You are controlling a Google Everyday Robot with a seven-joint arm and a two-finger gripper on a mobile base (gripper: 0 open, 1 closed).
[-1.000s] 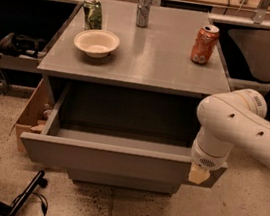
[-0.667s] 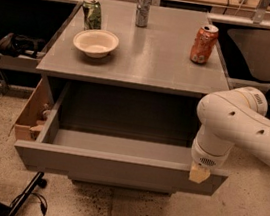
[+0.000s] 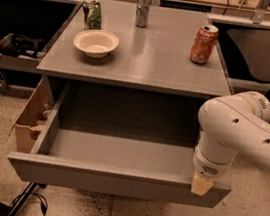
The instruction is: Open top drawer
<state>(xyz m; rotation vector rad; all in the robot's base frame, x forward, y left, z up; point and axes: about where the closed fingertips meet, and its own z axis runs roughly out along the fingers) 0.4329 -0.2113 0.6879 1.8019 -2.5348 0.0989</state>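
Note:
The top drawer (image 3: 114, 180) of the grey cabinet stands pulled far out toward me. Its flat grey front runs across the lower part of the view and its deep grey box (image 3: 118, 150) is empty inside. My gripper (image 3: 201, 183) hangs below the white arm (image 3: 245, 131) at the right end of the drawer front's top edge, with a beige fingertip (image 3: 200, 185) hooked over that edge. The two lower drawers are hidden behind the open drawer front.
On the cabinet top (image 3: 152, 57) stand a white bowl (image 3: 96, 42), a green can (image 3: 92, 13), a silver can (image 3: 144, 1) and an orange can (image 3: 205, 37). A cardboard box (image 3: 31, 117) sits left of the drawer. Cables (image 3: 30, 200) lie on the floor at lower left.
The drawer has slid further out toward me, and my gripper has moved with its front edge, down and forward in the view.

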